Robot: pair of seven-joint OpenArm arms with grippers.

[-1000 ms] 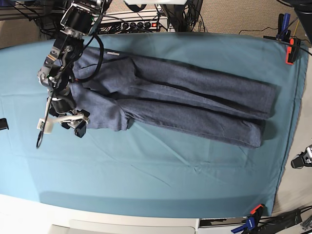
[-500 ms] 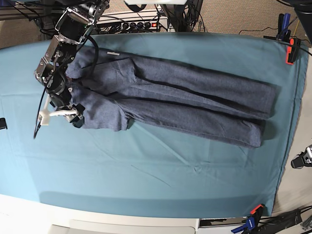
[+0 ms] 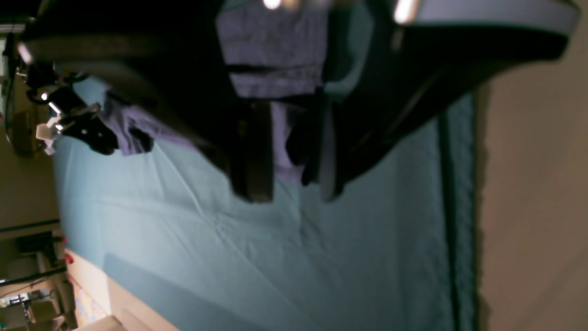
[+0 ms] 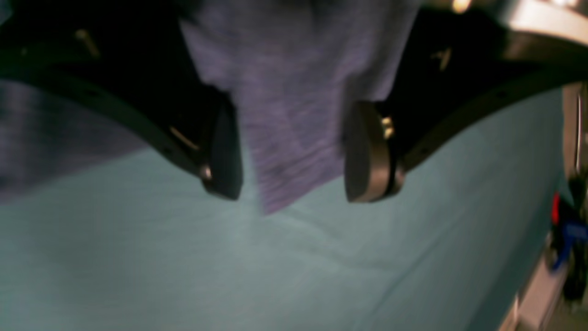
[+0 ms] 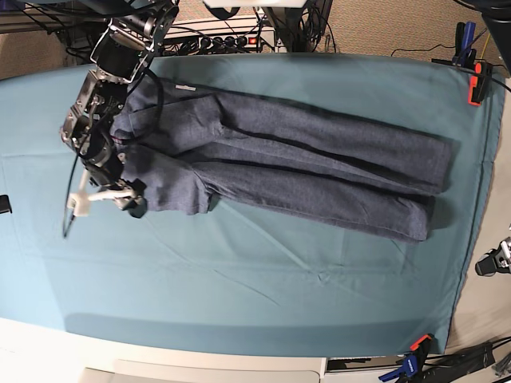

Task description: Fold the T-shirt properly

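The T-shirt lies folded lengthwise into a long band across the teal counter. The right end effector hangs wide apart over its sleeve corner; the left end effector stands narrowly parted. No lettering is readable.

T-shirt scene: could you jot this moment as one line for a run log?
T-shirt: folded lengthwise on teal cloth | right gripper: open, straddling a shirt corner | left gripper: raised off the cloth, state unclear
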